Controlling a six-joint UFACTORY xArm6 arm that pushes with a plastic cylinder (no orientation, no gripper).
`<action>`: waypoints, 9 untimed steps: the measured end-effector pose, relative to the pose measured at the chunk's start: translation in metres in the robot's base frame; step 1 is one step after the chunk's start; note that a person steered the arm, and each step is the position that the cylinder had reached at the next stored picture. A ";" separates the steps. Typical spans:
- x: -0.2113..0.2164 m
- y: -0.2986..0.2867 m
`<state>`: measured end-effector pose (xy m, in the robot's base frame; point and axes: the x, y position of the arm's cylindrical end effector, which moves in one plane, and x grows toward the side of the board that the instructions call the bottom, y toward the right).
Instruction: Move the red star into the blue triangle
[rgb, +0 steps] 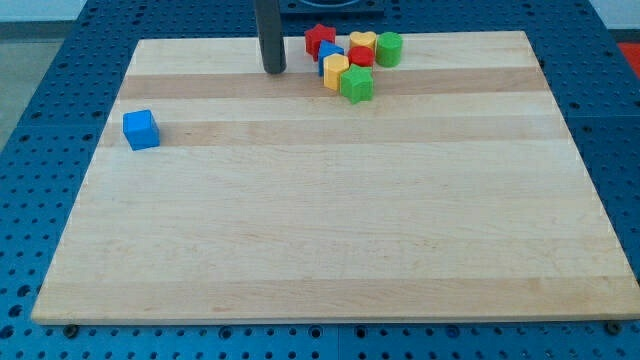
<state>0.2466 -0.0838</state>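
The red star (319, 39) sits near the view's top edge of the wooden board (330, 250), at the left end of a cluster of blocks. The blue triangle (329, 54) lies just below and right of it, touching it, partly hidden by a yellow block (335, 72). My tip (274, 70) rests on the board to the left of the cluster, a short gap away from the red star. The rod rises straight up out of the view's top.
The cluster also holds a yellow heart (362, 42), a red block (361, 57), a green cylinder (388, 48) and a green star (356, 85). A blue cube (141, 130) stands alone at the view's left. Blue perforated table surrounds the board.
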 end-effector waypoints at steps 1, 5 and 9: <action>-0.033 0.000; -0.055 0.022; -0.055 0.044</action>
<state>0.1919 -0.0393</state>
